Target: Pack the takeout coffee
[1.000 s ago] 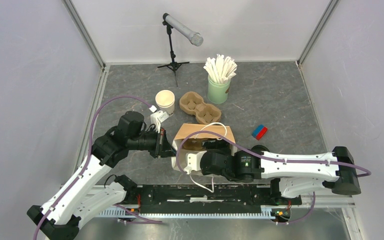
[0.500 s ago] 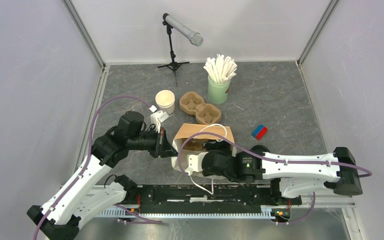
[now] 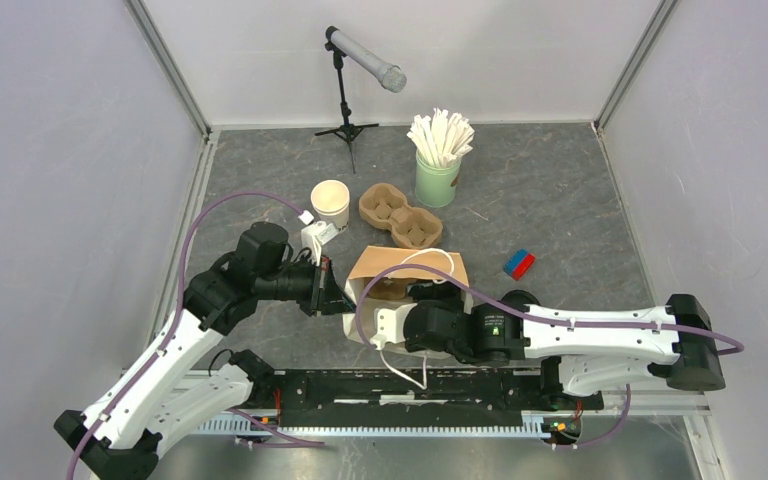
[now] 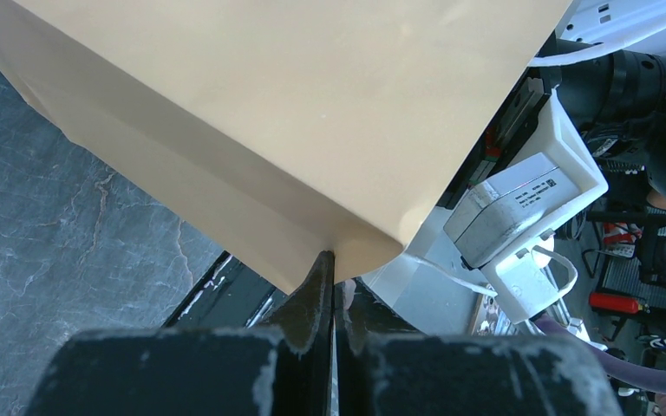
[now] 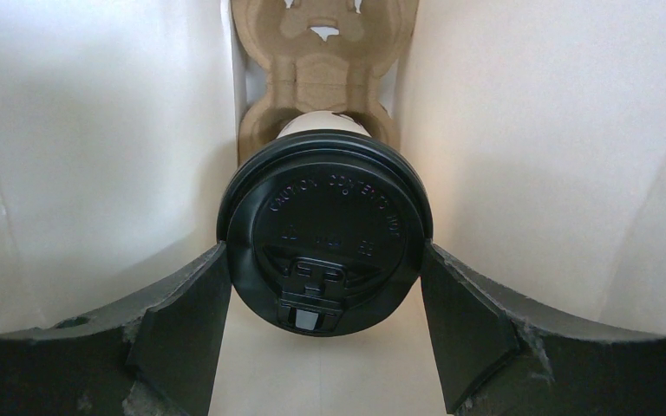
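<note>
On my left, my left gripper (image 4: 334, 270) has its jaws pressed flat together on the corner edge of the brown paper bag (image 4: 269, 113), pinching the thin paper between them. The bag's tan side fills most of my left wrist view, with the grey table (image 4: 43, 243) beneath it.

From above, the bag sits at the front edge of the table, between my two arms, with its mouth turned toward my bases. My right arm reaches into that mouth.

Inside the bag, my right gripper (image 5: 323, 264) stands with its jaws wide, one finger (image 5: 182, 321) on each side of the takeout coffee (image 5: 325, 230) and both touching the rim of its black lid: I am clamped on it. The lid faces my right wrist camera. The cup's far end rests in a pocket of the brown cardboard carrier (image 5: 325, 43), which lies between the bag's white inner walls.
</note>
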`<state>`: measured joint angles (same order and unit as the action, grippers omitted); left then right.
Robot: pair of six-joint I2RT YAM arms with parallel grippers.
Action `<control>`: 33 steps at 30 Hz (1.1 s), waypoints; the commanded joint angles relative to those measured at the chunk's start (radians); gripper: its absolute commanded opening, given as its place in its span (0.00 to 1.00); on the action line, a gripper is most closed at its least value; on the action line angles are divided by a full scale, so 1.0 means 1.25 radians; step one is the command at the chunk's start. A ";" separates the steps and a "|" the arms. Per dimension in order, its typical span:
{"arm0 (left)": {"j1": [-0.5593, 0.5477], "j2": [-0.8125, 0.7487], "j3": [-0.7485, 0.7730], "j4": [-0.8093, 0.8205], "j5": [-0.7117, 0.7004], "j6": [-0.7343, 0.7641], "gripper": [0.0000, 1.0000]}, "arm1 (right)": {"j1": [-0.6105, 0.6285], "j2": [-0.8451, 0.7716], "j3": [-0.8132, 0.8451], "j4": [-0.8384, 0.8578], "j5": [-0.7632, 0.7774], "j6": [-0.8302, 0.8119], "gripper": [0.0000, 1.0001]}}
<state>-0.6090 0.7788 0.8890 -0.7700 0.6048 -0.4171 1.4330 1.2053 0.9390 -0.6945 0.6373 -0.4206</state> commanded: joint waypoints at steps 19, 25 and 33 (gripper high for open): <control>-0.003 -0.003 0.022 0.026 0.012 0.035 0.02 | -0.005 -0.008 0.047 -0.022 0.058 0.008 0.53; -0.003 0.000 0.021 0.026 0.009 0.037 0.02 | -0.004 -0.005 0.051 -0.043 0.049 0.017 0.53; -0.003 0.002 0.024 0.026 0.006 0.038 0.02 | -0.004 -0.011 0.078 -0.028 0.037 0.007 0.52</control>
<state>-0.6090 0.7837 0.8890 -0.7612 0.6041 -0.4168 1.4319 1.2064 0.9840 -0.7437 0.6594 -0.4091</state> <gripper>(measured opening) 0.034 0.795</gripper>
